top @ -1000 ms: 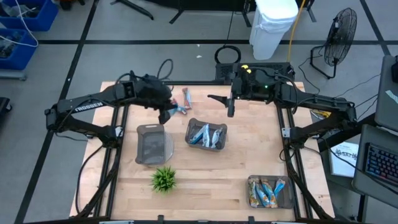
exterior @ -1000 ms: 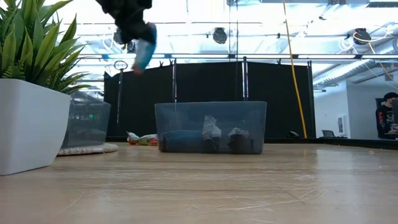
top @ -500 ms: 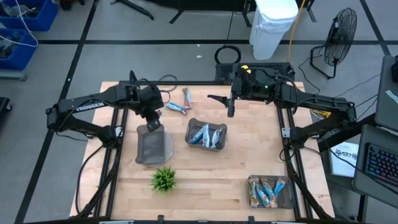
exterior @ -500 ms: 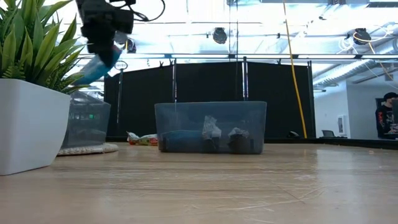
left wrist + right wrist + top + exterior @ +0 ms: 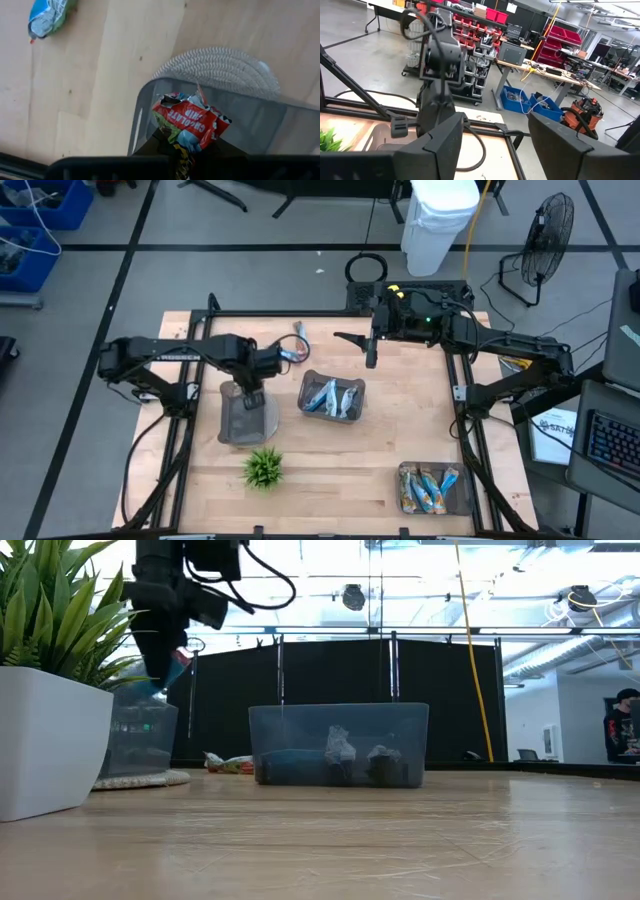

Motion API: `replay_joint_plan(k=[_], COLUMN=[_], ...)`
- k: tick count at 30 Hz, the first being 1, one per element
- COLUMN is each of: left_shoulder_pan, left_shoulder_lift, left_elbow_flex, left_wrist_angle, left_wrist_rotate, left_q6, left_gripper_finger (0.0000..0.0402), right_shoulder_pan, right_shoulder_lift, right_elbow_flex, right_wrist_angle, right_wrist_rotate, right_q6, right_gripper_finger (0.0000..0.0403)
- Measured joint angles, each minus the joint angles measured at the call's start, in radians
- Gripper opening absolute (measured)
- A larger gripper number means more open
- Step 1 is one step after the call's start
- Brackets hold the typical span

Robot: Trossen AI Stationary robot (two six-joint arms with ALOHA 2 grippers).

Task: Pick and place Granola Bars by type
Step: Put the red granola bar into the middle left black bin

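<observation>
My left gripper (image 5: 251,385) hangs over the far end of the left grey tray (image 5: 247,420), shut on a granola bar (image 5: 192,121) with a red, green and blue wrapper. In the low view the left gripper (image 5: 163,668) points down just above that tray (image 5: 139,740), which stands on a woven mat (image 5: 220,69). Two more bars (image 5: 291,351) lie on the table's far part. The middle tray (image 5: 332,397) holds blue bars, and the near-right tray (image 5: 432,488) holds several bars. My right gripper (image 5: 370,352) waits open above the table's far side. My left gripper pinches the granola bar by its upper end between the two fingers, which point down from above. The bar is lifted clear and sticks out beyond the fingertips toward the tray below. The fingers hide the rest of that end.
A green plant in a white pot (image 5: 263,468) stands near the left tray, at the near side. A loose bar (image 5: 47,15) lies on the wood beyond the tray. Bare wood lies between the trays. A person (image 5: 622,725) sits in the room far right.
My left gripper has carried the bar from the table's far middle toward the left tray, moving left, nearer and down. It has tipped from slanting to pointing straight down. The bar has stayed in its fingers throughout.
</observation>
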Motion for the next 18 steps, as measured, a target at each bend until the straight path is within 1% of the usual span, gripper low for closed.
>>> replay_joint_plan(k=[6, 11, 14, 18], left_shoulder_pan=[-0.039, -0.07, -0.076, -0.075], left_shoulder_lift=[0.01, 0.0, 0.001, 0.0], left_elbow_flex=[-0.074, -0.15, -0.202, -0.263], left_wrist_angle=[0.054, 0.13, 0.197, 0.238], left_wrist_rotate=[-0.01, 0.016, 0.036, 0.036], left_q6=[-0.035, -0.04, -0.058, -0.063], left_gripper_finger=[0.0018, 0.0018, 0.0017, 0.0017], right_shoulder_pan=[0.0, 0.0, 0.0, 0.0], right_shoulder_lift=[0.0, 0.0, 0.0, 0.0], right_elbow_flex=[0.0, 0.0, 0.0, 0.0], right_wrist_angle=[0.0, 0.0, 0.0, 0.0], right_wrist_rotate=[0.0, 0.0, 0.0, 0.0], right_q6=[0.0, 0.0, 0.0, 0.0], right_gripper_finger=[0.0219, 0.0216, 0.0216, 0.0219])
